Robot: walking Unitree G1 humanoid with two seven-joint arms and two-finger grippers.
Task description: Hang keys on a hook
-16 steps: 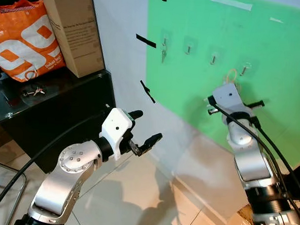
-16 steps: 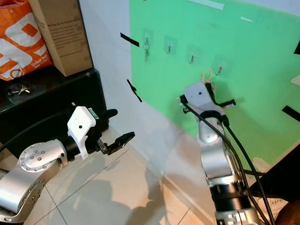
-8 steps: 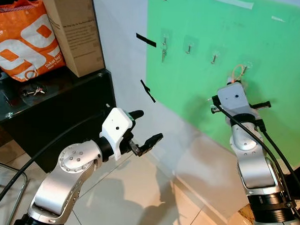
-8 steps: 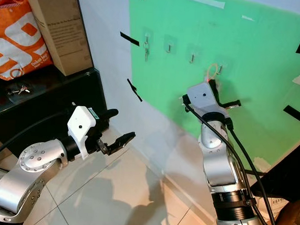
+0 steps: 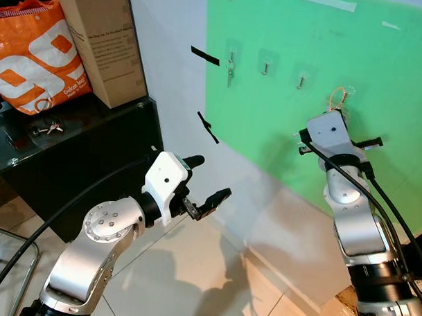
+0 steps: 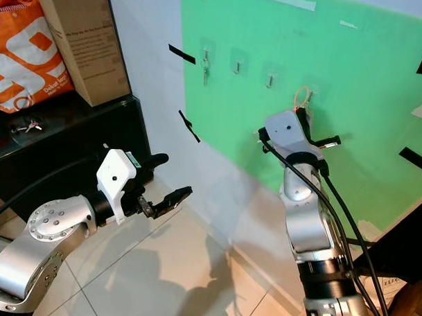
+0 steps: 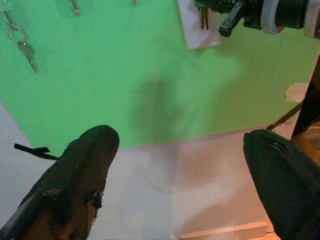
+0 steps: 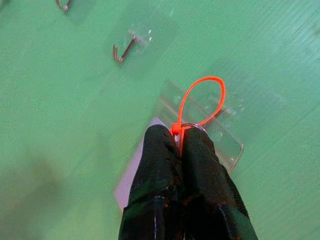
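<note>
Since the right claw is pinched tight on the key ring, what matters is the loop versus the hook. The orange loop sticks out past the fingertips toward the green board, long axis roughly in line with the fingers, open end leading. From the head views the right claw sits up against the board, just below and left of the rightmost hook, loop right at it. In the wrist view the loop lies over the clear hook pad; can't tell if it has caught the hook's tip or only lies in front of it. Keys themselves hang in view below the fingers.

Right arm is the only one in reach. Left claw is spread wide, holding nothing, low and near, well left of the board.

Judgement: next move is a small lift so the loop clears the tip, then settle and release.

Other hooks to the left: the leftmost already carries a key, two between are bare. More keys lie on the black bench, far left.
</note>
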